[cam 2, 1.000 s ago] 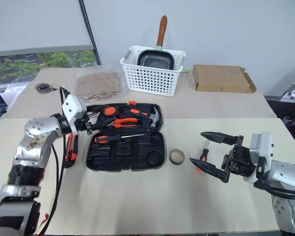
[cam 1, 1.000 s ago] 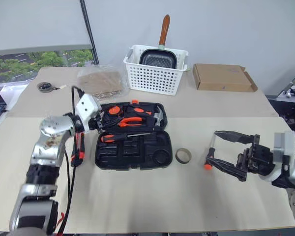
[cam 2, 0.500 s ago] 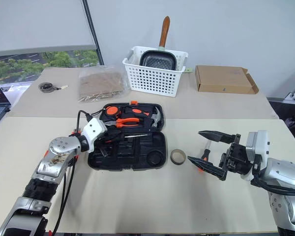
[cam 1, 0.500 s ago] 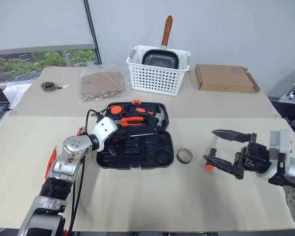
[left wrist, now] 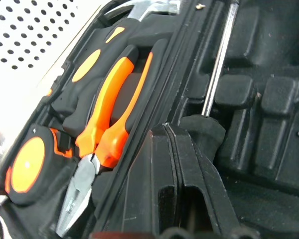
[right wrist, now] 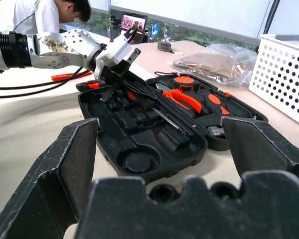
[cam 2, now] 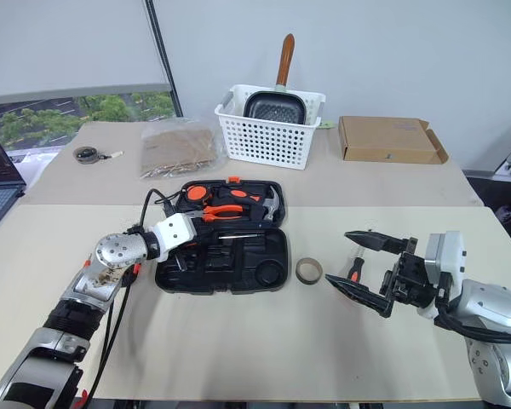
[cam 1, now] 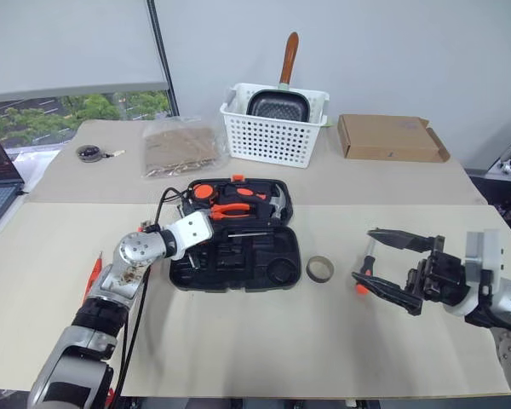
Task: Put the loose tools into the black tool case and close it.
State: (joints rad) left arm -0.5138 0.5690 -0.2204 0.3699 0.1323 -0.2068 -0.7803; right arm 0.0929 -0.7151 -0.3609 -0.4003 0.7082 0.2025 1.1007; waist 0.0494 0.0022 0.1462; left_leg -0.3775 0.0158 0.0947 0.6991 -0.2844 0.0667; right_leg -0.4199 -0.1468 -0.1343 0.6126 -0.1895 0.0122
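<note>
Left gripper point(cam 1: 211, 236) sits low over the left end of the black tool case point(cam 1: 264, 273), fingers pinched together right beside a screwdriver point(left wrist: 215, 74) that already lies in its slot, so it looks like that one's just been seated, though whether the tips are off it is hard to say. Over by the tabletop's left edge there's a slim red tester screwdriver point(cam 1: 92, 274) lying loose. The case is open near the middle of the tabletop, with pliers point(cam 1: 232, 210) and a tape measure point(cam 1: 202, 191) in the lid half. Just beside its right end sits the small tape roll point(cam 1: 318, 269), untouched. Further right, the right gripper point(cam 1: 390, 263) hovers with its jaws wide apart and nothing between them, an orange-tipped tool point(cam 1: 364, 271) lying under it. Next move is probably grabbing another loose tool, and closing the lid comes way later.
</note>
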